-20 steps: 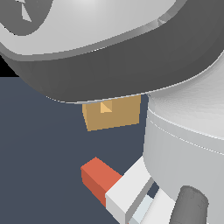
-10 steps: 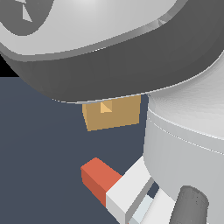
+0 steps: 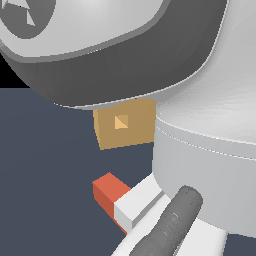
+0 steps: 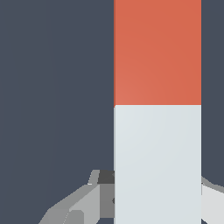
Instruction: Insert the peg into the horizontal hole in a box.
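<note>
In the exterior view the tan box (image 3: 136,131) shows just under the arm's big grey shell, its small square hole (image 3: 121,121) facing the camera. Below the box lies the peg (image 3: 125,200), red end toward the exterior view's left, white half running back under the arm. The wrist view shows the peg (image 4: 157,87) close up, red half beyond white. My gripper (image 4: 157,192) straddles the white half, with one grey finger (image 4: 98,194) against one side and a paler finger (image 4: 213,197) against the other, shut on it. The box does not show in the wrist view.
The arm's large grey and white links (image 3: 210,150) fill most of the exterior view and hide the box's top edge and the peg's far end. A dark grey rounded arm part (image 3: 172,222) crosses in front of the peg. The floor (image 3: 45,165) is dark blue-grey.
</note>
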Controlling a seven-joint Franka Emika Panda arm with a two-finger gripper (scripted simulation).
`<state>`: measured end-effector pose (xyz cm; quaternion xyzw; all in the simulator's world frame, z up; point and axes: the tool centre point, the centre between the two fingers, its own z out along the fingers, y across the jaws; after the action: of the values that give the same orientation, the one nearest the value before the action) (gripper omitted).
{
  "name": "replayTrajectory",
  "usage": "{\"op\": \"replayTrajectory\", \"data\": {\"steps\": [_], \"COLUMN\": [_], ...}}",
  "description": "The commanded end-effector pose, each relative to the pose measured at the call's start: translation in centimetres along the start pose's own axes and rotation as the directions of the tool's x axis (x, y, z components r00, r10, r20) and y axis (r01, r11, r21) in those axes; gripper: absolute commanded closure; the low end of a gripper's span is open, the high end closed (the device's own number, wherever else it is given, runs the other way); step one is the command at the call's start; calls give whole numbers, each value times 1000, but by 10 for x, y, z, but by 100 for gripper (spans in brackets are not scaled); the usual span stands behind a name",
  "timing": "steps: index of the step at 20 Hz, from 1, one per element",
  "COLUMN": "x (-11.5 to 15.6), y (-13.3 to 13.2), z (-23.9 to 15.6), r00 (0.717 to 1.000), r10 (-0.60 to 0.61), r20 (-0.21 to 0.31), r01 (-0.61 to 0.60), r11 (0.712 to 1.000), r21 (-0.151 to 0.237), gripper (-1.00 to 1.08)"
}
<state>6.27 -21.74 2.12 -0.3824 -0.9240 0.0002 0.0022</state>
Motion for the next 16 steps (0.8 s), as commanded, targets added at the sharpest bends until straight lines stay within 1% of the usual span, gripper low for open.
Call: {"op": "replayTrajectory", "data": {"steps": [1, 9, 16], "x": [6, 42, 81], "y": [3, 18, 41], "z": [-5, -21, -39], "r00": [1000, 991, 965], "r10": [21, 134, 262], "r20": [3, 3, 3], "r01": [-21, -134, -262], "r11": [1000, 991, 965], "r21": [-2, -2, -3], "gripper": [108, 108, 108]}}
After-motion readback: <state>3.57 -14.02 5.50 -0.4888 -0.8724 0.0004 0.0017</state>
